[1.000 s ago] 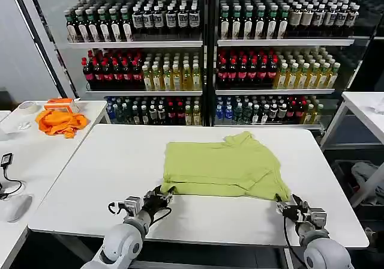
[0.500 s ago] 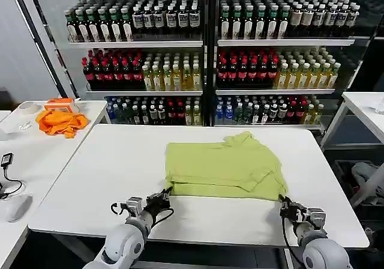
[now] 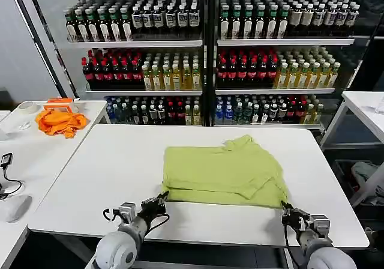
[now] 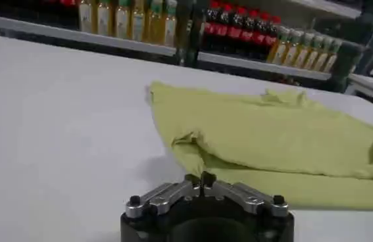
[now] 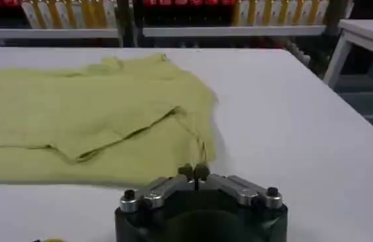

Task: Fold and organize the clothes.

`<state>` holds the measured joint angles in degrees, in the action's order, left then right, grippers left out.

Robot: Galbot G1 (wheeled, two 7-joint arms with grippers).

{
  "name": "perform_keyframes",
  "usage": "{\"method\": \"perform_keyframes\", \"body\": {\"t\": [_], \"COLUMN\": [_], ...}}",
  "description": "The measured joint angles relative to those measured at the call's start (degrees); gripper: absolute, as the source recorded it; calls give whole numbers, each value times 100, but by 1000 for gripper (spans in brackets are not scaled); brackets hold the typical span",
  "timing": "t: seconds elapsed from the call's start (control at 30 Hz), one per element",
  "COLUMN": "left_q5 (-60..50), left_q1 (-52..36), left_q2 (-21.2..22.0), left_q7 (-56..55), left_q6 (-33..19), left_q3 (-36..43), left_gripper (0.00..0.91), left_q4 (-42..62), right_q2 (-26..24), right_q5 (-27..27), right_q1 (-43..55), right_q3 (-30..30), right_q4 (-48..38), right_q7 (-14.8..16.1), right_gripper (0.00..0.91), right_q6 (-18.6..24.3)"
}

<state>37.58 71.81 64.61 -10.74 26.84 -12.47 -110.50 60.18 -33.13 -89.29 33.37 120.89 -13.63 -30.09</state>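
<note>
Just one folded T-shirt (image 3: 223, 174), two tools (both closed, holding the T-shirt's near corners)

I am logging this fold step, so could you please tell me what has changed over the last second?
Both pincers pulled the T-shirt toward the near table edge: the left pincer holds the near left corner, the right pincer holds the near right corner. Both are shut on the cloth. The shirt stayed folded, barely shifted.

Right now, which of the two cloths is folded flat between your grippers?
The yellow-green T-shirt, lying flat mid-table between the left gripper and right gripper. The orange cloth is bunched up on the side table.
</note>
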Motion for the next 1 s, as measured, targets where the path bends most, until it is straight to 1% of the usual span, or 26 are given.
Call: {"method": "perform_keyframes", "body": {"t": [0.03, 0.07, 0.33, 0.37, 0.4, 0.43, 0.47, 0.73, 1.0], "left_q5": [0, 2, -7, -11, -17, -26, -34, -108, -27], "left_q1": [90, 180, 921, 998, 1080, 1164, 1230, 1487, 1473], "left_q2": [-35, -72, -402, -434, -465, -494, -523, -683, -851], "left_q7": [-1, -2, -51, -52, -52, -53, -54, -93, -135], "left_q6": [2, 2, 5, 5, 5, 11, 19, 105, 172], "left_q3": [-30, -60, -329, -361, -390, -422, -451, -638, -874], "left_gripper": [10, 20, 10, 40, 141, 715, 907, 907, 907], "left_q4": [-84, -166, -852, -919, -983, -1047, -1099, -1464, -1629], "right_q2": [5, 7, 90, 107, 123, 140, 150, 118, -92], "right_q5": [25, 45, 270, 313, 360, 406, 445, 667, 540], "right_q1": [-106, -199, -990, -1083, -1147, -1200, -1252, -1415, -1240], "right_q3": [33, 59, 169, 169, 167, 165, 166, 269, 524], "right_q4": [96, 172, 724, 775, 807, 836, 865, 1060, 1208], "right_q7": [3, 3, 23, 20, 20, 19, 16, -5, -64], "right_gripper": [0, 0, 0, 272, 574, 877, 907, 907, 907], "right_q6": [0, 1, 60, 60, 56, 50, 48, 64, -13]}}
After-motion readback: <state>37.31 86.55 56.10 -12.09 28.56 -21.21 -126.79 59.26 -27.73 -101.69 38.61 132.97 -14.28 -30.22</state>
